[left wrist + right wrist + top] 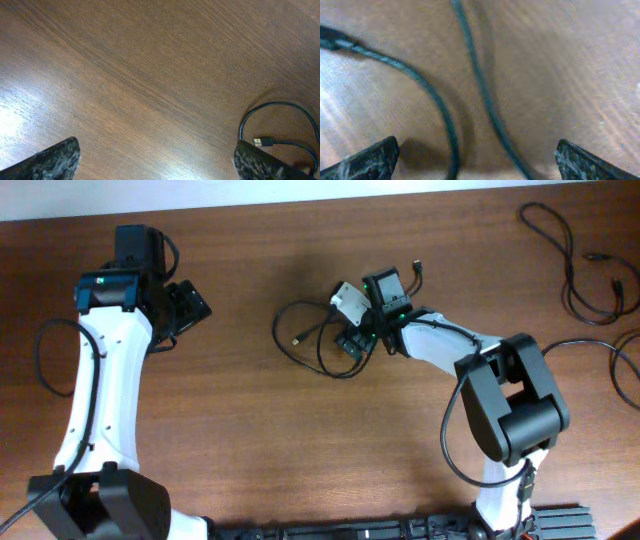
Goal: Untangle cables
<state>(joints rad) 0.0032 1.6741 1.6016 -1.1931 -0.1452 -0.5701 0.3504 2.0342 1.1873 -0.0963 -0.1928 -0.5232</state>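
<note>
I see my right gripper (477, 159) spread wide, two strands of the looped cable (481, 90) running between its fingers. My left gripper (156, 161) is spread too, over the table (125, 75) beside that loop. More cables (575, 275) lie far right, well apart.

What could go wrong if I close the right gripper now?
1. The right gripper is open over two strands of the cables; closing may pinch both and tighten the tangle.
2. The left gripper is open above the table, holding nothing, so a pull could drag the whole lot along.
</note>
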